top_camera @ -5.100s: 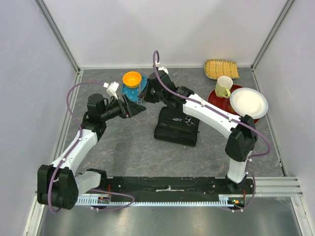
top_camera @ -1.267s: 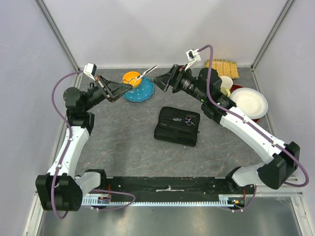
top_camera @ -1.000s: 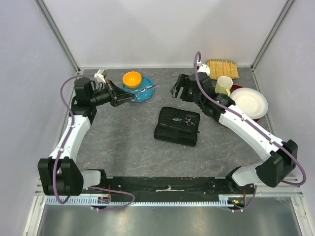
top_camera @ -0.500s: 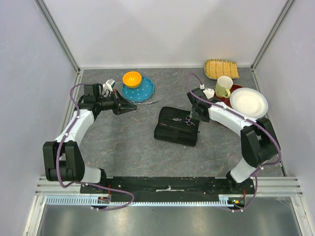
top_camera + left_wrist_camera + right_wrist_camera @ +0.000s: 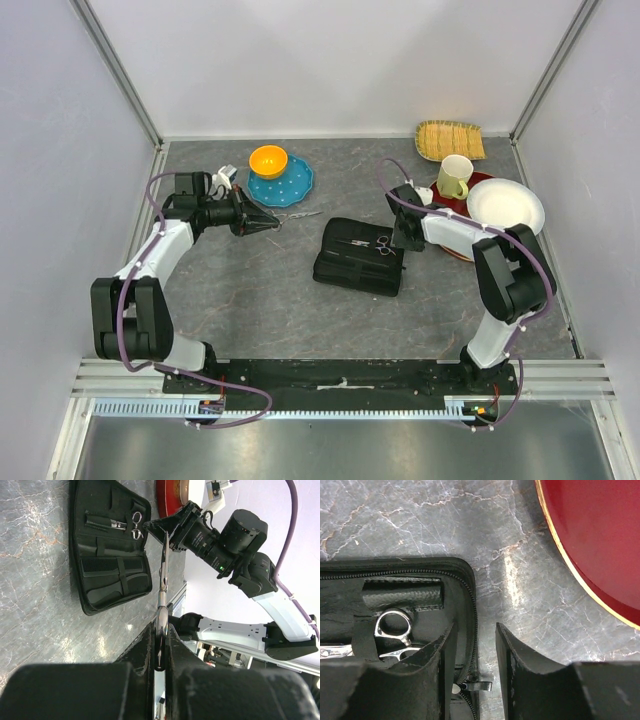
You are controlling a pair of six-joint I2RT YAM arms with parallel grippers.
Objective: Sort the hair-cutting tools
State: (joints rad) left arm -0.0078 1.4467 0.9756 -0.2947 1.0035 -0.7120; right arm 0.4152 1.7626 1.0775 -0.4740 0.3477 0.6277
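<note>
My left gripper [image 5: 262, 222] [image 5: 160, 632] is shut on a slim silver pair of scissors [image 5: 298, 214] [image 5: 163, 565], whose blades point right toward the open black zip case [image 5: 350, 272] [image 5: 112, 587]. A second pair of scissors [image 5: 371, 242] [image 5: 393, 625] lies strapped inside the case, and a black comb [image 5: 97, 565] sits in one of its pockets. My right gripper [image 5: 405, 238] [image 5: 475, 655] is down at the case's right edge. Its jaws are open and straddle the zip edge: one finger is over the case's inside, the other over the table.
An orange bowl [image 5: 268, 160] and a blue dotted plate [image 5: 292, 186] lie behind the left gripper. At the back right are a red plate [image 5: 447, 203] [image 5: 600, 540], a white plate [image 5: 505, 207], a yellow mug [image 5: 455, 176] and a bamboo mat [image 5: 450, 140].
The left gripper closed on the scissors in mid-air. The right arm swung down to the case's right edge, and its jaws have opened.
</note>
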